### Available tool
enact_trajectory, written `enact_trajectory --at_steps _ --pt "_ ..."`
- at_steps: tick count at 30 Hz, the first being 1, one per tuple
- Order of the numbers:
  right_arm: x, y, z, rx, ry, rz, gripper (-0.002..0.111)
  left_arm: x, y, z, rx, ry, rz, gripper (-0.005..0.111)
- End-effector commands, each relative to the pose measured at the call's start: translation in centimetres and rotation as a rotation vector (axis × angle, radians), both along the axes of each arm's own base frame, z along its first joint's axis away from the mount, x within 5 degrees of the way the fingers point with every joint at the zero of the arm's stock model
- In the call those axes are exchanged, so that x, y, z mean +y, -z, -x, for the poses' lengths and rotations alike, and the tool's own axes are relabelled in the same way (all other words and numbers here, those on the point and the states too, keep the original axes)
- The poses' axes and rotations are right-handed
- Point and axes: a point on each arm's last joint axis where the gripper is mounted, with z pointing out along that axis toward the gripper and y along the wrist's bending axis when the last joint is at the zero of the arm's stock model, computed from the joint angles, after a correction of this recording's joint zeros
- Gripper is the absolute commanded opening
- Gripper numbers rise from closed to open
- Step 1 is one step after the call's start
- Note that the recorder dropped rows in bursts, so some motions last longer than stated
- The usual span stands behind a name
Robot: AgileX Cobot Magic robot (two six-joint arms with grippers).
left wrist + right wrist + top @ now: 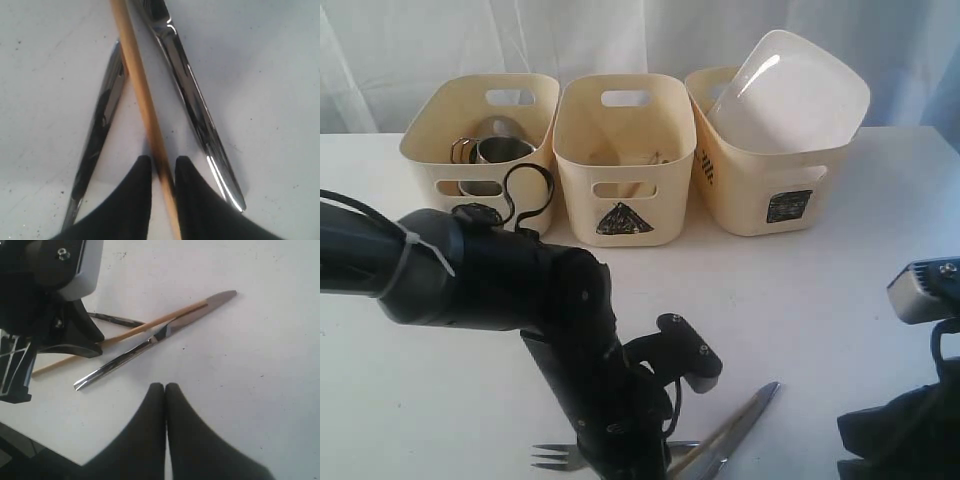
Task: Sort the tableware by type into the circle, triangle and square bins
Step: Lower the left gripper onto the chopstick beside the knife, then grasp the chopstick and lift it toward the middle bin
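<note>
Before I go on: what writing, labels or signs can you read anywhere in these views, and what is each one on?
No words or numbers are readable in any view.
Black scribbled triangle: on the front of the middle bin.
Dark scribbled patch: on the front of the right bin, too blurred to tell its shape.
Black scribbled strokes: on the right bin's side, not readable.
Left bin: its front mark is hidden by the left arm.

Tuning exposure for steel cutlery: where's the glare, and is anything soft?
Left wrist view: bright specular streaks along the knife, dark reflections on the other steel handle; chopstick matte, fingers slightly soft. Right wrist view: knife mostly sharp, mild glare. Exterior view: white plate and backlit curtain near blown out.
</note>
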Motion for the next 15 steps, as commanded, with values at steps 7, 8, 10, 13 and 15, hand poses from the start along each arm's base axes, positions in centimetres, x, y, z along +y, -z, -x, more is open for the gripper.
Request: enact_trajectory --at_steps 7,8,10,13,15 --pt "-0.15 0.15 0.06 -0.013 -0.010 0.014 0.000 1.84 1.89 -0.42 -0.061 -0.017 -0.222 0.022" --pt "-0.15 0.15 0.06 -0.013 -0.010 0.014 0.000 1.92 1.90 -0.44 -0.062 -0.020 -0.232 0.020" --pt "-0.15 0.15 0.06 -0.013 -0.010 0.014 0.000 1.98 1.90 -0.40 -0.057 -0.022 -0.239 0.011" --pt "-0.15 0.15 0.06 -0.013 -0.010 0.014 0.000 1.97 1.90 -0.41 -0.054 -0.039 -0.240 0.000" --pt "-0.15 0.15 0.06 -0.013 -0.010 0.014 0.000 1.95 1.90 -0.43 -0.056 -0.044 -0.237 0.000"
